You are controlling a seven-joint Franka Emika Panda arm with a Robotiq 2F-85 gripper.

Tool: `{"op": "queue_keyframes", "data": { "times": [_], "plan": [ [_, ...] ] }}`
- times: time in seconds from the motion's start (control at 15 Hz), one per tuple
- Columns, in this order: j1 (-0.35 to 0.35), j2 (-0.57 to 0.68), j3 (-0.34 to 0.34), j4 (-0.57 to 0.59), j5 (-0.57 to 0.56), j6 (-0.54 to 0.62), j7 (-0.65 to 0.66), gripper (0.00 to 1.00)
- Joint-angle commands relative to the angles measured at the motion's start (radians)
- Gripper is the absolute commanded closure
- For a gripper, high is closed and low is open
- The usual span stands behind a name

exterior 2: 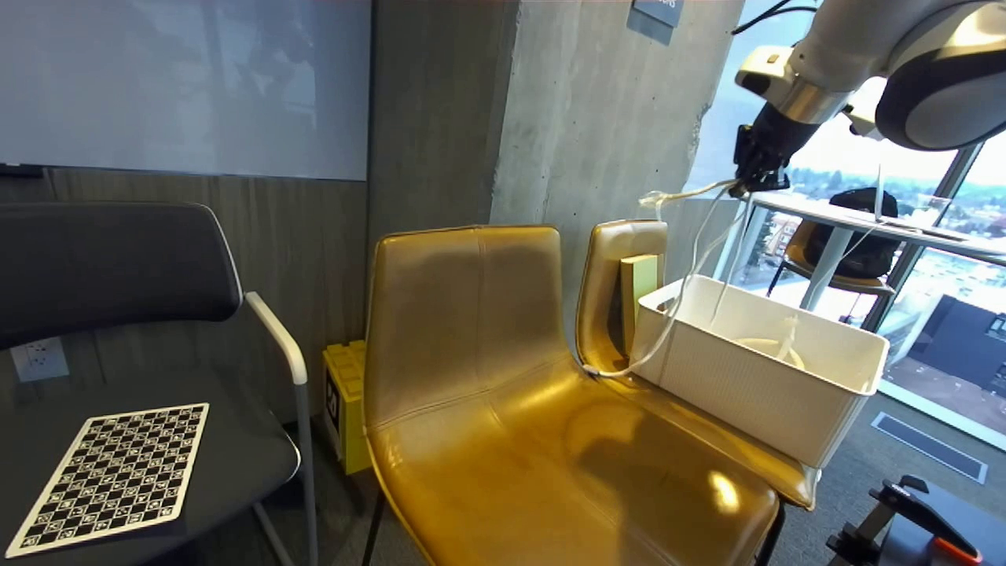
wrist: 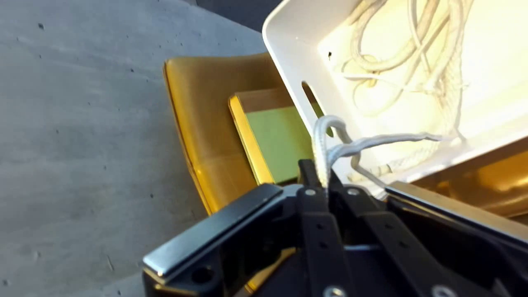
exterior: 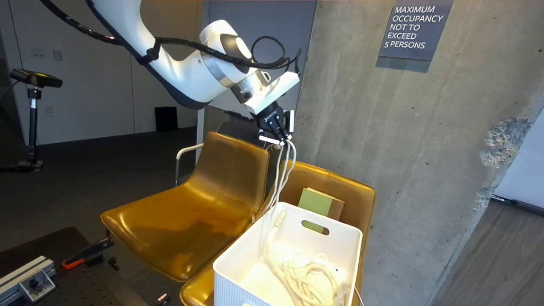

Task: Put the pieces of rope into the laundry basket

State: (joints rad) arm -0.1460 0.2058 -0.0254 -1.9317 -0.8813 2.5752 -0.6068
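Concrete wall [exterior: 403,148]; one basket [exterior: 342,242]; one claw [exterior: 282,142] gripping several rope strands [wrist: 371,142].

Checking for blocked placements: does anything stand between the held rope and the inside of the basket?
Partly. A strand of the rope in the hand hangs outside, so the wall of the basket separates its end from the inside; nothing visible covers the open top.
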Motion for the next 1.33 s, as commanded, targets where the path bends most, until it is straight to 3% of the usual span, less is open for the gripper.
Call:
{"op": "queue_keyframes", "data": {
  "times": [0.0,0.47,0.73,1.27],
  "plan": [
    [-0.070,-0.024,-0.056,0.066,0.165,-0.020,-0.143,0.99],
    [-0.163,0.014,-0.141,0.343,0.498,-0.118,-0.402,0.99],
    [-0.172,0.019,-0.156,0.482,0.592,-0.196,-0.465,0.99],
    [-0.138,-0.113,-0.159,0.189,0.606,-0.132,-0.479,0.99]
  ]
}}
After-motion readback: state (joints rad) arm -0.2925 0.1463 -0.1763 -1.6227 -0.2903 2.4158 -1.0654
